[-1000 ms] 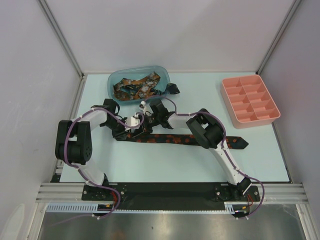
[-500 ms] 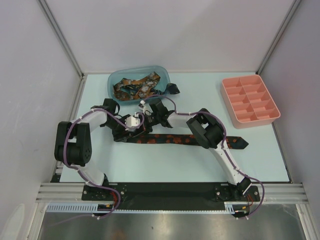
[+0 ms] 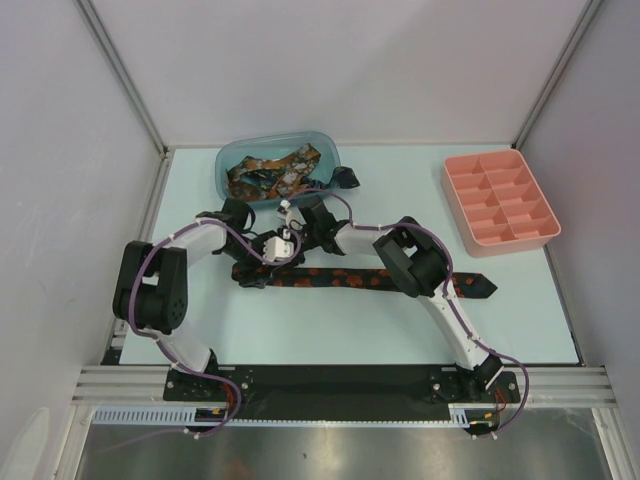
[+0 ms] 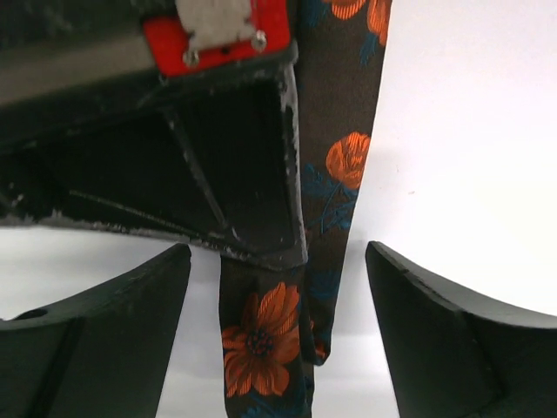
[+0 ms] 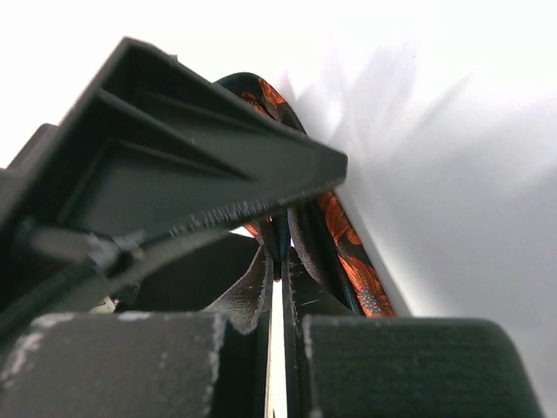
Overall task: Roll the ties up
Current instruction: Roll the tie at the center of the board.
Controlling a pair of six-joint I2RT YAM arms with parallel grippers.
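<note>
One tie [image 3: 340, 277], dark with orange-red flowers, lies stretched left to right across the table. Its narrow left end is doubled over. My right gripper [image 3: 293, 258] is shut on that end; in the right wrist view the fabric [image 5: 348, 252] is pinched between the closed jaws of the right gripper [image 5: 283, 235]. My left gripper [image 3: 258, 270] stands open just beside it. In the left wrist view its fingers [image 4: 96, 322] straddle the tie [image 4: 261, 340] without touching it, and the left gripper [image 4: 277, 252] faces the right gripper's jaw [image 4: 235, 174].
A blue bin [image 3: 225, 170] at the back holds several more ties [image 3: 270, 172], one dark end hanging over its right rim [image 3: 345, 178]. A pink compartment tray [image 3: 500, 200] sits at the back right. Grey walls enclose the table.
My left gripper has opened wide and shifted slightly right along the tie. My right gripper has shut on the tie's left end.
</note>
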